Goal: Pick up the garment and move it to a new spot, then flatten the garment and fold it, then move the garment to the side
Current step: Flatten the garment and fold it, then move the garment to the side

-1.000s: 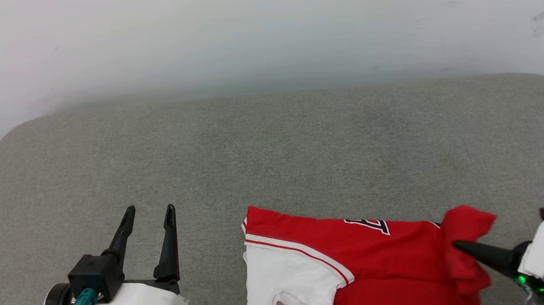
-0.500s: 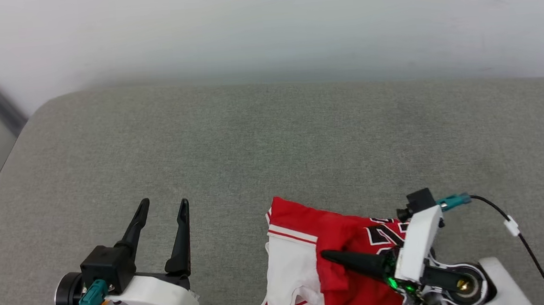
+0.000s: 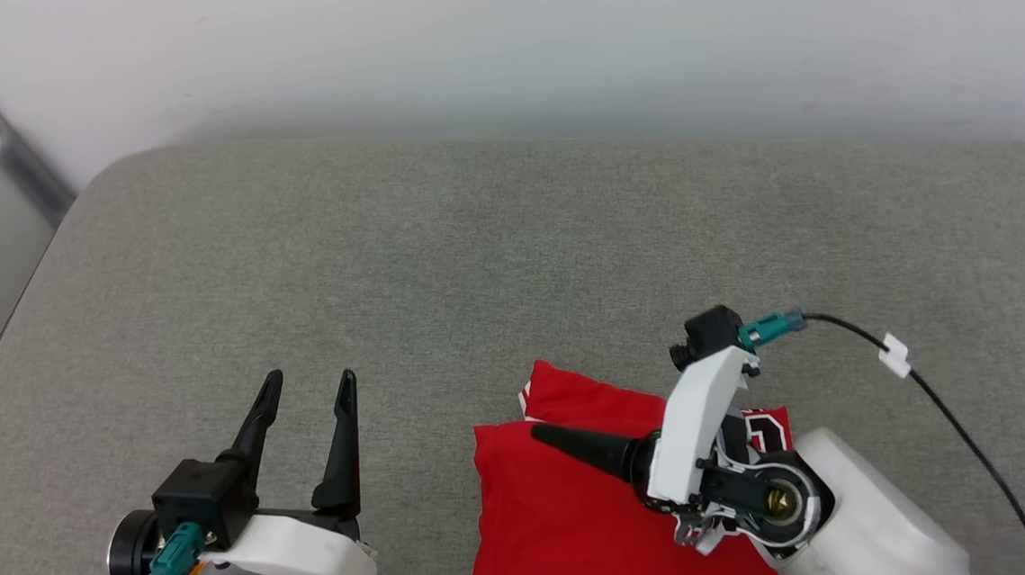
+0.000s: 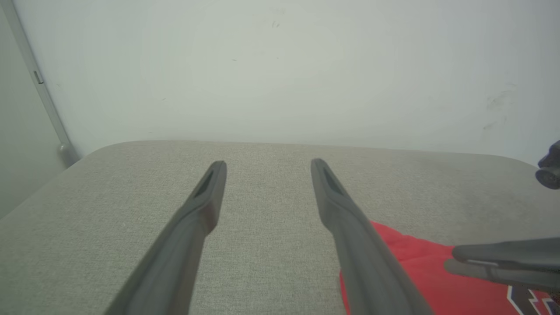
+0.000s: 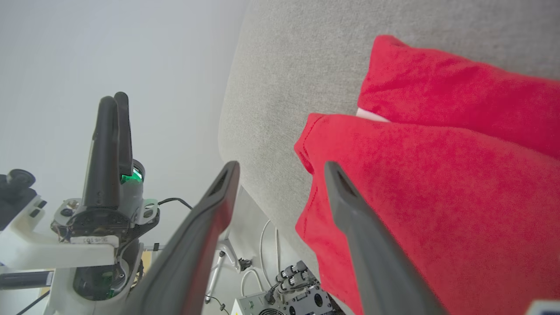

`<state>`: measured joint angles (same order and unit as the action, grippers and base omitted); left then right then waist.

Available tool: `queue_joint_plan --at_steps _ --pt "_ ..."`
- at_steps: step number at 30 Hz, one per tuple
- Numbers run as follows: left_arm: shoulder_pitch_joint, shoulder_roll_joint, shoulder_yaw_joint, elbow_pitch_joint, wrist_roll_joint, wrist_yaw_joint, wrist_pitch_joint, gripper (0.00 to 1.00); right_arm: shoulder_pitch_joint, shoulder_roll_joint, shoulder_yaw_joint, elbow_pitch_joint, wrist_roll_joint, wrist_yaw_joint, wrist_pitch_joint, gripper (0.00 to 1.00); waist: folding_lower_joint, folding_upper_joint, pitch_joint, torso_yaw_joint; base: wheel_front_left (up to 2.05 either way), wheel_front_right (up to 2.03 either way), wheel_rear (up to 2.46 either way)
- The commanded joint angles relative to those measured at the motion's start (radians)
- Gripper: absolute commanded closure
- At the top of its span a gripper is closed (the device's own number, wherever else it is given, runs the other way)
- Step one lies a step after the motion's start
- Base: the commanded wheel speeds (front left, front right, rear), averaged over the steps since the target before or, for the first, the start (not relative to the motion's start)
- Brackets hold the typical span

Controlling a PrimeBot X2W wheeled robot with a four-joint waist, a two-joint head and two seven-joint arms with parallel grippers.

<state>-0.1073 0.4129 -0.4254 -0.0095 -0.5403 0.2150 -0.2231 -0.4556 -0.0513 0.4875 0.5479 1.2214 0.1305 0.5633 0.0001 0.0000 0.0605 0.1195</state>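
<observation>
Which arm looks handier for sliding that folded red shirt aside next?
Probably right: the right gripper hangs open over the folded red fabric shirt, while the left gripper, also open, sits over bare grey cushion beside it.

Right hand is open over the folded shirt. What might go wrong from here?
1. The right hand hangs low over the shirt; pulling back could snag the top layer and undo the fold.
2. The shirt lies at the near edge of the cushion, and in the right wrist view its hem seems to reach past it; a nudge might slide it off.
3. A lower layer peeks out at the far side; the uneven stack may loosen when moved.
</observation>
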Motion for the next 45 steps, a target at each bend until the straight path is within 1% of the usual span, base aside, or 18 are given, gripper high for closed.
queue_joint_plan --at_steps 1,3,5,8,12,16,18,21,23,25,29,34,39,45 --pt "0.005 -0.002 0.002 0.003 -0.001 0.003 -0.005 0.0 -0.025 -0.017 0.018 -0.016 -0.04 0.0 -0.025 0.0 -0.0001 0.0 -0.004 -0.006 0.0 0.0 0.0" --pt "0.006 -0.002 0.0 0.006 0.002 0.003 -0.007 0.0 -0.041 -0.052 0.042 -0.042 -0.117 0.0 -0.093 0.0 -0.0001 0.0 -0.009 -0.014 0.0 0.0 0.0" --pt "0.007 -0.001 -0.001 0.01 0.003 0.005 -0.008 0.0 -0.049 -0.095 0.068 -0.053 -0.225 0.0 -0.166 0.0 -0.0001 0.0 -0.015 -0.024 0.0 0.0 0.0" --pt "0.014 -0.002 0.001 0.017 0.001 0.014 -0.008 0.0 -0.048 -0.148 0.054 -0.047 -0.379 0.0 -0.271 0.0 -0.0001 0.0 -0.026 -0.043 0.0 0.0 0.0" --pt "0.023 -0.001 0.009 0.023 -0.003 0.024 -0.01 0.0 -0.003 -0.204 -0.032 -0.045 -0.558 0.0 -0.375 0.0 -0.0001 0.0 -0.039 -0.074 0.0 0.0 0.0" --pt "0.033 0.003 0.018 0.029 -0.006 0.035 -0.014 0.0 0.072 -0.232 -0.182 -0.096 -0.713 0.0 -0.458 0.0 -0.0001 0.0 -0.049 -0.101 0.0 0.0 0.0" --pt "0.036 0.007 0.022 0.031 -0.007 0.039 -0.015 0.0 0.125 -0.228 -0.275 -0.144 -0.777 0.0 -0.499 0.0 -0.0001 0.0 -0.052 -0.113 0.0 0.0 0.0" --pt "0.038 0.011 0.031 0.032 -0.007 0.045 -0.017 0.0 0.206 -0.19 -0.398 -0.243 -0.846 0.0 -0.55 0.0 -0.0001 0.0 -0.049 -0.131 0.0 0.0 0.0" --pt "0.041 0.012 0.032 0.033 -0.004 0.049 -0.017 0.0 0.259 -0.167 -0.457 -0.317 -0.893 0.0 -0.573 0.0 -0.0001 0.0 -0.051 -0.138 0.0 0.0 0.0" --pt "0.043 0.017 0.035 0.036 -0.004 0.051 -0.019 0.0 0.314 -0.136 -0.489 -0.391 -0.926 0.0 -0.589 0.0 -0.0001 0.0 -0.053 -0.143 0.0 0.0 0.0" --pt "0.048 0.02 0.037 0.047 -0.004 0.057 -0.02 0.0 0.412 -0.09 -0.519 -0.518 -0.969 0.0 -0.59 0.0 -0.0001 0.0 -0.06 -0.15 0.0 0.0 0.0" --pt "0.069 0.013 0.032 0.06 -0.003 0.062 -0.024 0.0 0.506 -0.055 -0.525 -0.616 -1.003 0.0 -0.559 0.0 -0.0001 0.0 -0.071 -0.156 0.0 0.0 0.0" --pt "0.088 0.009 0.032 0.07 -0.009 0.067 -0.025 0.0 0.548 -0.041 -0.533 -0.672 -1.032 0.0 -0.534 0.0 -0.0001 0.0 -0.079 -0.16 0.0 0.0 0.0" --pt "0.086 0.01 0.031 0.075 -0.012 0.067 -0.027 0.0 0.562 -0.03 -0.54 -0.705 -1.048 0.0 -0.512 0.0 -0.0001 0.0 -0.079 -0.157 0.0 0.0 0.0"
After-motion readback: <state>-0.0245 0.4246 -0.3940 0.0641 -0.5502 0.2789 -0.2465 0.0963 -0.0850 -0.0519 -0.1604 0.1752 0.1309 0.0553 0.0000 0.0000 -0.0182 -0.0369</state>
